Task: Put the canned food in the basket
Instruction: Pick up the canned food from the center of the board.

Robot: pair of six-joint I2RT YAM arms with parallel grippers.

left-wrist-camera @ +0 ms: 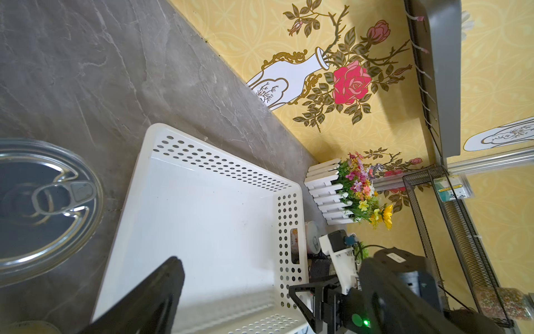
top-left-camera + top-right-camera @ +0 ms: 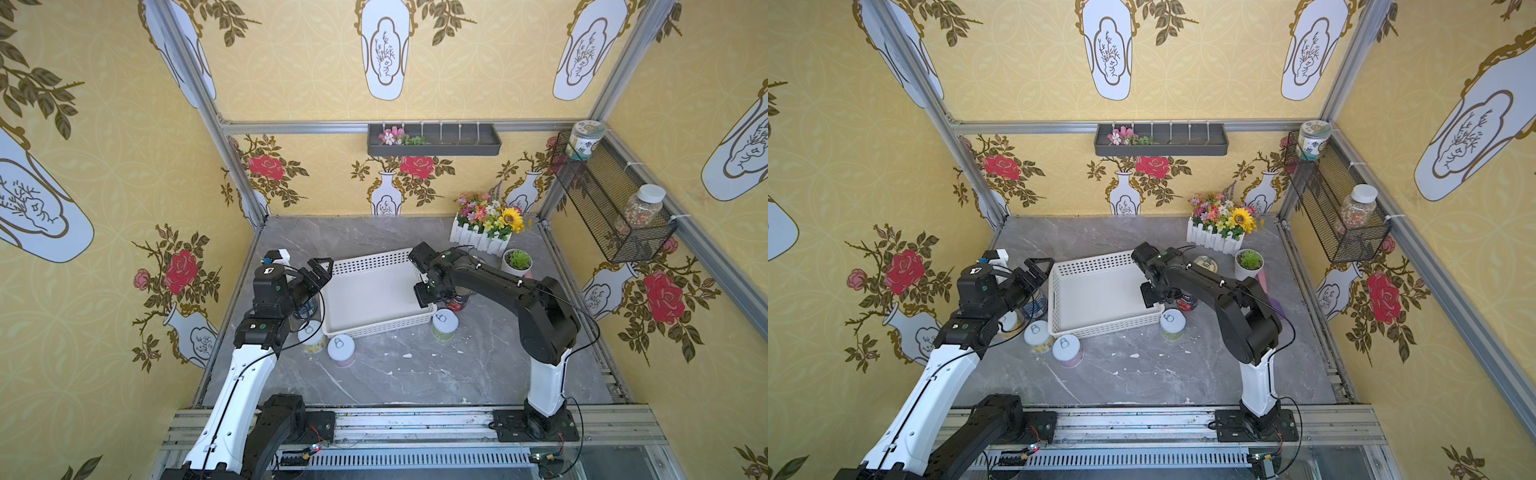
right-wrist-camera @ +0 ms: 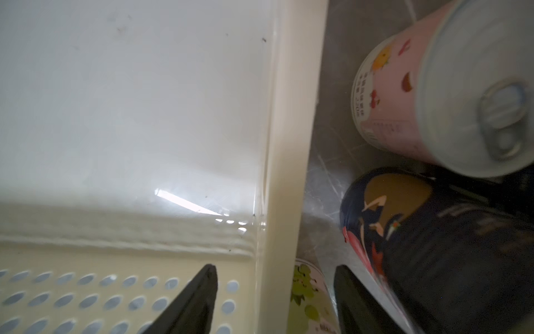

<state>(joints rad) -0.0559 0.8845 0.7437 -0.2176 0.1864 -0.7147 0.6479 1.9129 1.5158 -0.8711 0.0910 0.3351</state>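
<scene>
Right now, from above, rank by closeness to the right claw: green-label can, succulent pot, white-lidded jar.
From the right gripper, in a top view:
1. Green-label can, by the white basket corner.
2. Succulent pot, farther back, to the right.
3. White-lidded jar, up in the wire basket.

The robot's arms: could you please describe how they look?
The left arm and right arm each have a white lower link, black joints and upper links, and a black cable alongside. The left gripper and right gripper are black, with open-framed triangular fingers.
</scene>
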